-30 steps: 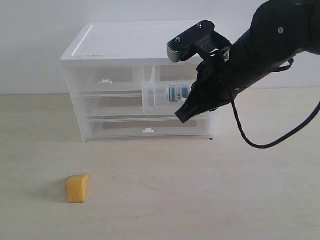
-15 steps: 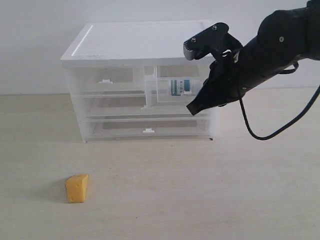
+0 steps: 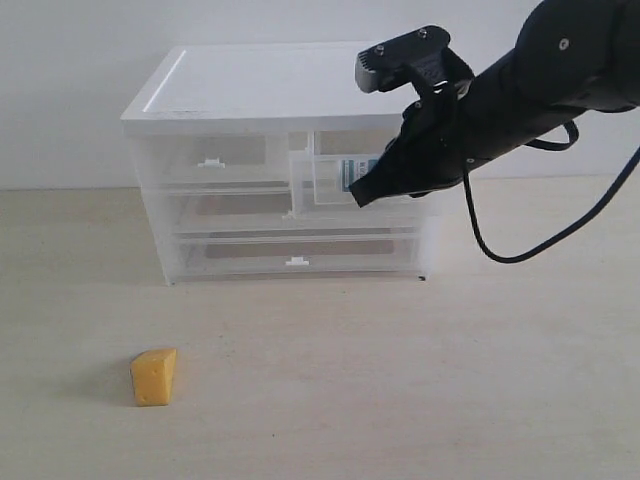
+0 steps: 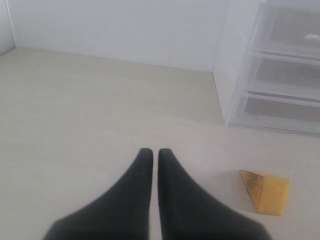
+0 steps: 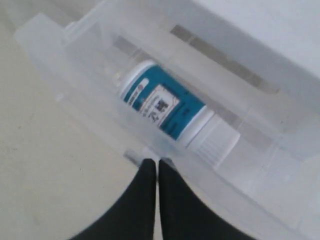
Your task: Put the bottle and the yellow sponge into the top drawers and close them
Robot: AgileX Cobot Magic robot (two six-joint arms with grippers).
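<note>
In the exterior view the white-topped cabinet (image 3: 270, 85) stands at upper centre on the pale surface (image 3: 420, 380); the right one of the top drawers (image 3: 322, 186) stands partly out of the cabinet's front, while the left one (image 3: 210, 160) sits flush; the bottle (image 5: 165, 107) lies on its side inside the protruding drawer, teal label up, its ribbed white cap toward one end wall; the right pincer (image 5: 152, 163) is closed with its two black fingers pressed together and nothing between them, tips at the drawer's front wall by the small clip handle, though whether they touch it is unclear; the yellow sponge (image 3: 154, 377) rests on the surface at lower left, well apart from the cabinet; the left pincer (image 4: 151, 151) is likewise closed and empty, hovering over bare surface near the sponge.
</note>
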